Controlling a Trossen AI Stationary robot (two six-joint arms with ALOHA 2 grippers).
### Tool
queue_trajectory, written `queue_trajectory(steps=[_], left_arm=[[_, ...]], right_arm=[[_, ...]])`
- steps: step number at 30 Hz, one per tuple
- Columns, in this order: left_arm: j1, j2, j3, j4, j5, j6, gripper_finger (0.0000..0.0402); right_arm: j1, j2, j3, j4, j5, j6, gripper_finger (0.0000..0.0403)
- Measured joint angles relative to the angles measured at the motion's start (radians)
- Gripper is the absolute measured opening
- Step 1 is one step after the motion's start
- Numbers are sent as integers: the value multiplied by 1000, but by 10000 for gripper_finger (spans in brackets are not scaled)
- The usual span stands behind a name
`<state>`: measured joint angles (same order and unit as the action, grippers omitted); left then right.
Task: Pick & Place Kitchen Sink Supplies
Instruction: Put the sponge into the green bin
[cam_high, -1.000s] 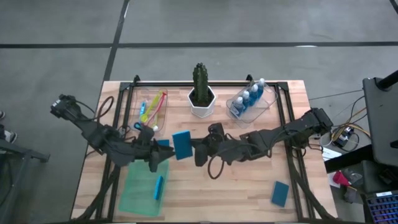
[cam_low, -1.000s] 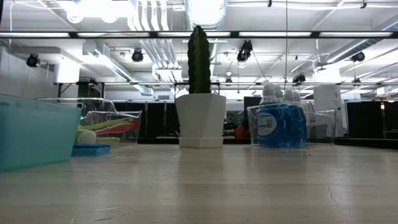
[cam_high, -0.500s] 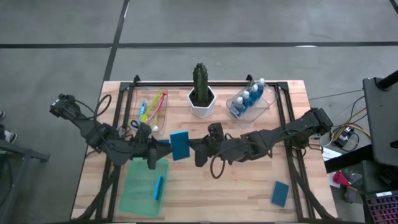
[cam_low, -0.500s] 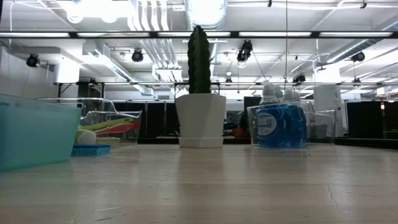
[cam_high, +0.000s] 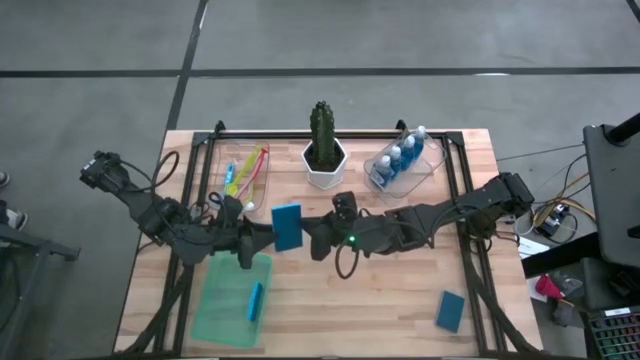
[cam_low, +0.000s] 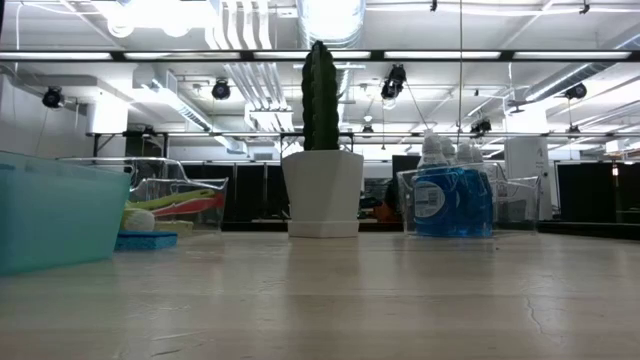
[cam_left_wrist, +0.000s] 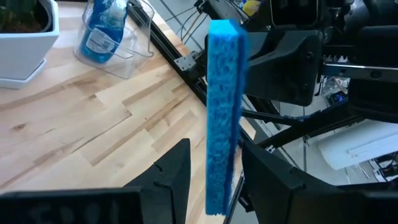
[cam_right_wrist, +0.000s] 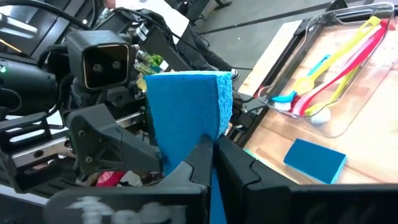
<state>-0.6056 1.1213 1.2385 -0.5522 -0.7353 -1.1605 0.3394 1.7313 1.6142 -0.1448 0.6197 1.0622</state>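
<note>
A teal-blue sponge (cam_high: 286, 227) hangs in mid-air over the table's middle, roughly flat, with my right gripper (cam_high: 308, 238) shut on it from the right. My left gripper (cam_high: 268, 238) is open, and its two fingers stand on either side of the sponge (cam_left_wrist: 222, 112), which the left wrist view shows edge-on. Whether a finger touches the sponge, I cannot tell. Another sponge (cam_high: 255, 300) lies in the green tray (cam_high: 225, 320), one (cam_high: 450, 311) lies on the wood at the near right, and one (cam_right_wrist: 314, 160) lies beside the brush bin. My right gripper pinches the sponge's two broad faces at the end nearest it (cam_right_wrist: 208, 144), between its two fingers. The fingers come roughly level from the table's right. The sponge sticks out beyond the fingertips, broad face up and lifted clear of the table.
The cactus in its white pot (cam_high: 323, 150) stands at the far middle. A clear bin with blue bottles (cam_high: 400, 160) is to its right, and a clear bin with brushes (cam_high: 245, 175) to its left. Bare wood lies along the near middle.
My right gripper has raised the sponge slightly, still between my left gripper's fingers. From above the sponge now shows narrower. Neither gripper's fingers have changed their gap.
</note>
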Motion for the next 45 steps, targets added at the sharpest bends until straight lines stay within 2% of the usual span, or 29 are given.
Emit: queue_trajectory(steps=[7, 18, 21, 27, 31, 35, 41, 45], left_arm=[[2, 0, 0, 0, -23, 1, 123], [8, 0, 0, 0, -34, 16, 16], [7, -1, 0, -2, -33, 10, 6], [7, -9, 0, -6, 0, -31, 12], [8, -18, 0, -17, 57, -72, 8], [8, -18, 1, -42, 141, -146, 5], [0, -15, 1, -164, 373, -333, 10], [-30, 2, 1, -317, 476, -505, 6]], right_arm=[[-4, 0, 0, 2, -18, 2, 8], [-7, 0, 0, 1, -29, -38, 11], [-10, -4, 0, -1, -70, -77, 26], [-17, -20, 0, -66, -198, -120, 79], [-16, -45, -1, -147, -268, -200, 103], [-17, -86, -1, -217, -267, -273, 116], [-20, -140, -1, -327, -255, -368, 128], [-28, -160, 0, -341, -252, -418, 132]])
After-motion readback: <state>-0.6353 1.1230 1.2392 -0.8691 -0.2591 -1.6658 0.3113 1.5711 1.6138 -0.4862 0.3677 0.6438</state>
